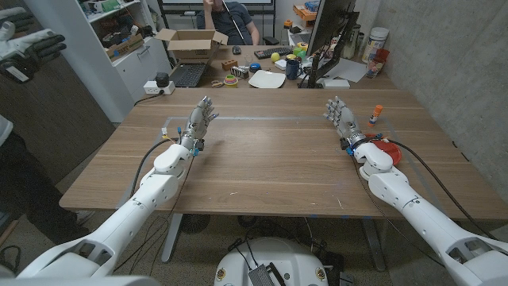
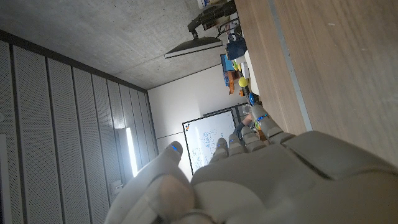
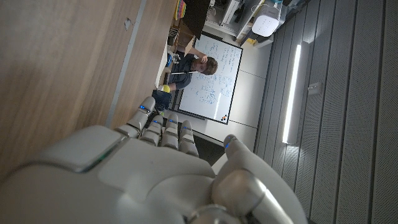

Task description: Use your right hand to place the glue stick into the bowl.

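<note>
While unheld, glue stick (image 1: 375,115) just right of right hand's (image 1: 341,117) empty, spread fingers (image 1: 332,106).

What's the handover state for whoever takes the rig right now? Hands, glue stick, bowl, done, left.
Left hand: holds nothing, fingers apart, over the table.
Right hand: holds nothing, fingers apart, over the table.
Glue stick: upright on the table, to the right of the right hand, untouched.
Bowl: red, beside the right wrist, partly hidden by the arm.
Done: nothing.
Left: grip the glue stick with the right hand and place it in the bowl.
</note>
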### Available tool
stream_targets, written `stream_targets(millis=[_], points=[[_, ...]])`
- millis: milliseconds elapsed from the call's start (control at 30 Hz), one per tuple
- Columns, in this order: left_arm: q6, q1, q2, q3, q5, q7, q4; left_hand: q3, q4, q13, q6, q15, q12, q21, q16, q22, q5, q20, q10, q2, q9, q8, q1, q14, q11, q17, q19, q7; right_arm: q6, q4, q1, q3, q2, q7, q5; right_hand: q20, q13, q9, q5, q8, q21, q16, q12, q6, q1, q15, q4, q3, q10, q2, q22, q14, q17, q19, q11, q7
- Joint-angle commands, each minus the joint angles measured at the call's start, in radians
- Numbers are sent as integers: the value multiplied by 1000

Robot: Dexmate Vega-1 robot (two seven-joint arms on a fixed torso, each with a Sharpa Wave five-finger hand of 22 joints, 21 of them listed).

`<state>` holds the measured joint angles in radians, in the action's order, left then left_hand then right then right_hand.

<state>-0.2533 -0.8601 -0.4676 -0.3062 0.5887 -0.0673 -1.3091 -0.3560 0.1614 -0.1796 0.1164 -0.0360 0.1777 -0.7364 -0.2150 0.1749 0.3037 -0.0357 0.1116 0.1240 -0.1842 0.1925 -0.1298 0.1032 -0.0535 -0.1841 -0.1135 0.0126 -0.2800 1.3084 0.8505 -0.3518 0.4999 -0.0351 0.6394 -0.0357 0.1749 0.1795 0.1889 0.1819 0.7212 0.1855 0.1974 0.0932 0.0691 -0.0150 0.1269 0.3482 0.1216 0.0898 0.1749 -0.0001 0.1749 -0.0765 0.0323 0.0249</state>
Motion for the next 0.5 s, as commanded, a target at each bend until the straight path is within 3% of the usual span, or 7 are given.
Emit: stream_targets(millis=[33, 367, 500], points=[[91, -40, 198, 240, -207, -135, -13, -8, 1, -4, 5, -6, 4, -5, -6, 2, 6, -12, 10, 18, -2, 5, -10, 6, 1, -5, -6, 0, 38, 8, 16, 61, -44, -35, -61, -57, 5, 3, 5, 6, 4, 7, 6, 9, 4, -8, -1, 7, 8, 62, 2, -1, 4, -11, 4, 1], [123, -32, 308, 352, -328, -219, 0, -8, 1, -4, 6, -6, 4, -2, -6, 2, 6, -11, 9, 18, -2, 5, -10, 5, -1, -5, -5, 0, 66, 12, 18, 99, -65, -65, -101, -56, 5, 3, 6, 6, 1, 7, 5, 9, 9, -8, -4, 9, 8, 63, 2, -1, 2, -10, 4, 0], [124, -27, 335, 379, -360, -238, 4, -8, 1, -4, 5, -6, 4, 0, -5, 2, 6, -11, 10, 18, -2, 5, -9, 5, 1, -5, -5, 0, 78, 22, 14, 102, -61, -67, -136, -37, 6, 3, 5, 6, -3, 8, 5, 7, 19, 19, -12, 10, 7, 60, 2, 8, 1, -8, 12, -8]])
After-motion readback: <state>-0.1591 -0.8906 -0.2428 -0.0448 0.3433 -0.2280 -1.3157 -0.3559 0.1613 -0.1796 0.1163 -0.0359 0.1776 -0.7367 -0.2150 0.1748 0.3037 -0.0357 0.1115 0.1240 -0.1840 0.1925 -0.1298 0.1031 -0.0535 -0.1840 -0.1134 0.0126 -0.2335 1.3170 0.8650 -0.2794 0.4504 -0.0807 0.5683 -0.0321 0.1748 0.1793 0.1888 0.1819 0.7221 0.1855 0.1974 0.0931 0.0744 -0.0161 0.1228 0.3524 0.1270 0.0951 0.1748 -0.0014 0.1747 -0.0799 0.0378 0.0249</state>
